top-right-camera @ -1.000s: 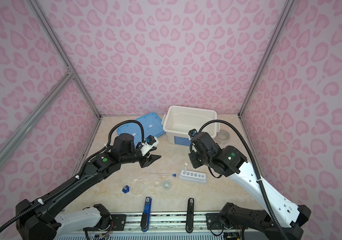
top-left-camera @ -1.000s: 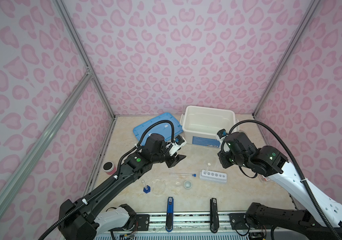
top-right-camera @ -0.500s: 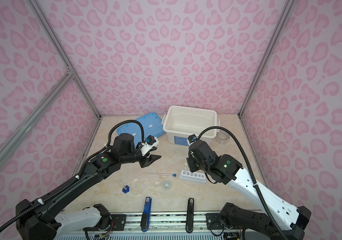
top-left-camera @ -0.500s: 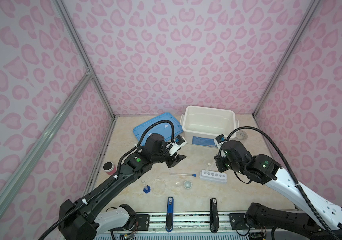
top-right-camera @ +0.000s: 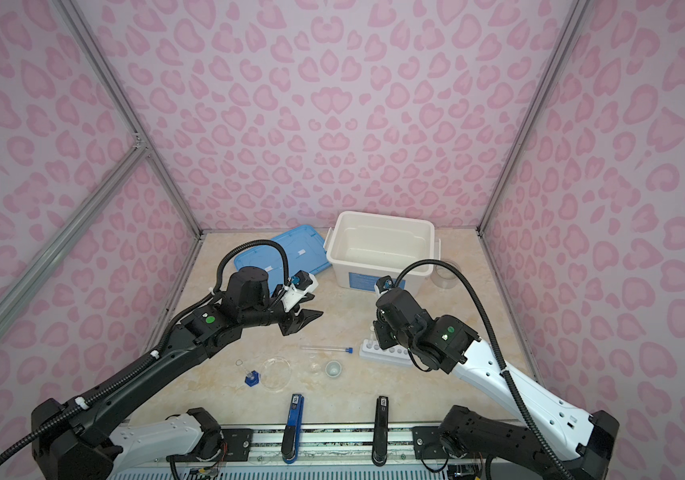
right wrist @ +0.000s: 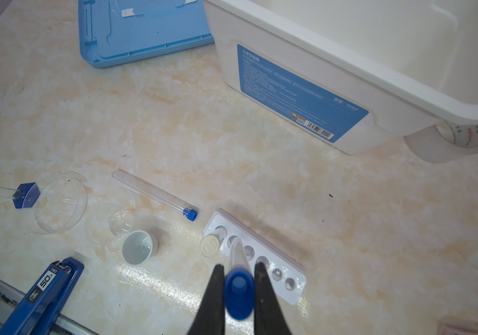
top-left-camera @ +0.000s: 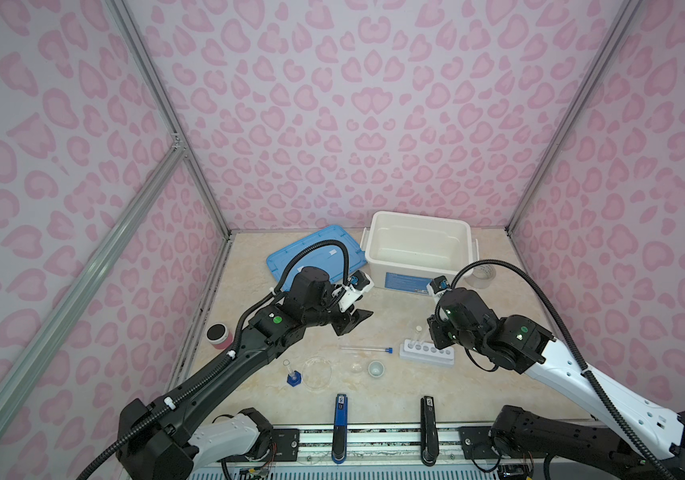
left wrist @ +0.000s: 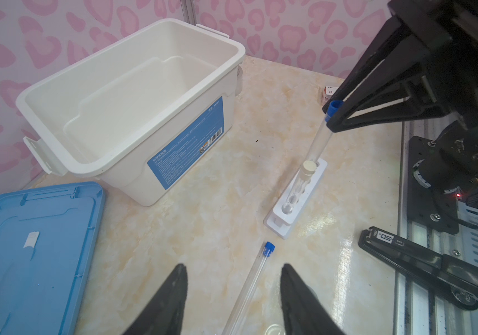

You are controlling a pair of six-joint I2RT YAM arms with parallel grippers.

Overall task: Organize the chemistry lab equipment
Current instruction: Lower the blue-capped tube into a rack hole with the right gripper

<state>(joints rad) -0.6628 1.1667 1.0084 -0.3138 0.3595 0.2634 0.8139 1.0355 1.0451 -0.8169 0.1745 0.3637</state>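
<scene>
Right wrist view: right end effector (right wrist: 239,265) clamped on blue-capped tube (right wrist: 239,290) at rack (right wrist: 282,268); left end effector (left wrist: 233,265) half open, empty.

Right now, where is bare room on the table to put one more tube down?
Bare: between the white bin and the rack; also between the blue lid and the lying tube, under the left gripper. Crowded: the front row of cylinder, dish, cup.

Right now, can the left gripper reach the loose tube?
Probably yes: left gripper hangs open over the loose tube, nothing between; right gripper holds a second tube at the rack.
</scene>
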